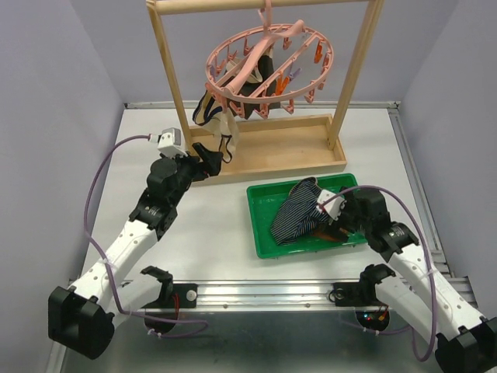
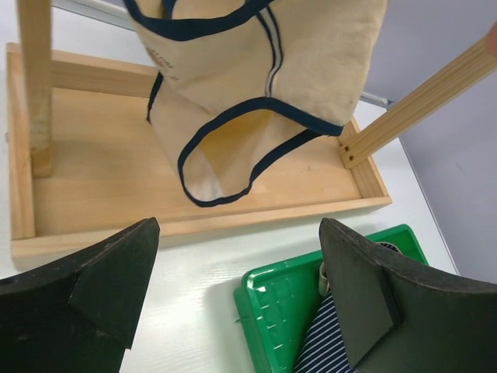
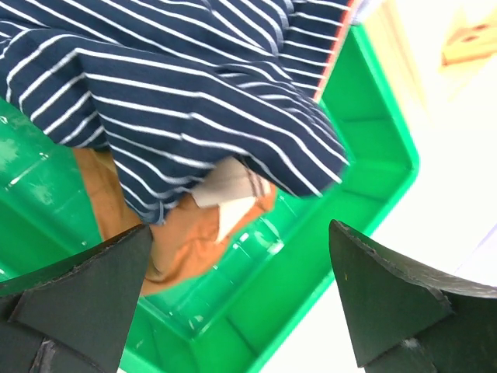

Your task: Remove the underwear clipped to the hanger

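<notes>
The pink ring hanger (image 1: pixel 268 66) hangs by its hook from the wooden frame's top bar. A beige underwear with navy trim (image 1: pixel 218 118) and a dark one (image 1: pixel 262 78) are clipped to it. My left gripper (image 1: pixel 208 160) is open and empty just below the beige underwear (image 2: pixel 256 85), over the frame's wooden base. My right gripper (image 1: pixel 327 205) is open and empty over the green tray (image 1: pixel 264 233). A navy striped underwear (image 1: pixel 297 210) lies in the tray on top of a brown one (image 1: pixel 332 233). Both also show in the right wrist view, striped (image 3: pixel 178 93) above brown (image 3: pixel 186 233).
The tall wooden frame stands on a shallow wooden base (image 1: pixel 287 151) at the back, with posts left (image 1: pixel 172 78) and right (image 1: pixel 353 78). The green tray's corner (image 2: pixel 283 299) lies just in front of the base. Grey walls enclose the white table.
</notes>
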Robot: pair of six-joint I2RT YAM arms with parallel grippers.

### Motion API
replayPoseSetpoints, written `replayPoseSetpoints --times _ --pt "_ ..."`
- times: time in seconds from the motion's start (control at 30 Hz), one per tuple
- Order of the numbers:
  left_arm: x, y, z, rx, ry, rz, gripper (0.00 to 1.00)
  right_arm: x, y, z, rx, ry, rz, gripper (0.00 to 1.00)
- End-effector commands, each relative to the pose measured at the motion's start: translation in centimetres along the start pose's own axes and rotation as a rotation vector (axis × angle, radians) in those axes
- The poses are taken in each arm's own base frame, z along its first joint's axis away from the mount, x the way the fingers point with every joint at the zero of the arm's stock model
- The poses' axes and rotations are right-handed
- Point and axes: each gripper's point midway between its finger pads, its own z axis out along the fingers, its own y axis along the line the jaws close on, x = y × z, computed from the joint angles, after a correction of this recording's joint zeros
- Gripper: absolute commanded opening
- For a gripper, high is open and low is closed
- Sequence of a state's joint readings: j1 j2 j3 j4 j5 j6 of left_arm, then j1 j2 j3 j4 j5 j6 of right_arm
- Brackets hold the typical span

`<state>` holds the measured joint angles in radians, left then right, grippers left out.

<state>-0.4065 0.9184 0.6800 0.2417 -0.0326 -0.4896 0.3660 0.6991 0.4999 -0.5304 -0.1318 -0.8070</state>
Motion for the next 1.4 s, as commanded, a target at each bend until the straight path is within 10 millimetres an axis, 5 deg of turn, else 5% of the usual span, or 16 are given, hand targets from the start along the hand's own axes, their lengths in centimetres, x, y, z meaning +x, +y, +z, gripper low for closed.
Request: replayPoseSetpoints --times 0.0,0.27,0.53,1.0,1.37 --pt "-4.4 -5.2 0.7 0.209 -0.116 0.001 0.95 -2.8 -3.7 -3.0 0.134 -0.054 0.018 1.0" --pt "-5.1 -7.2 2.9 0.287 -0.117 0.072 0.92 -7.6 -5.5 -5.5 0.145 -0.219 0.112 1.0" --pt "-6.5 -8.5 3.1 0.326 -0.142 0.13 0.9 -11.7 -2.8 -6.1 -0.045 -0.404 0.132 1.0" --pt "-8.9 -9.1 1.8 0.395 -0.189 0.305 0.93 -12.9 -0.3 -5.3 -0.179 -0.503 0.105 1.0" --pt "-12.4 -7.6 3.4 0.484 -0.186 0.392 0.92 -13.9 1.3 -3.4 -0.237 -0.644 0.183 1.0"
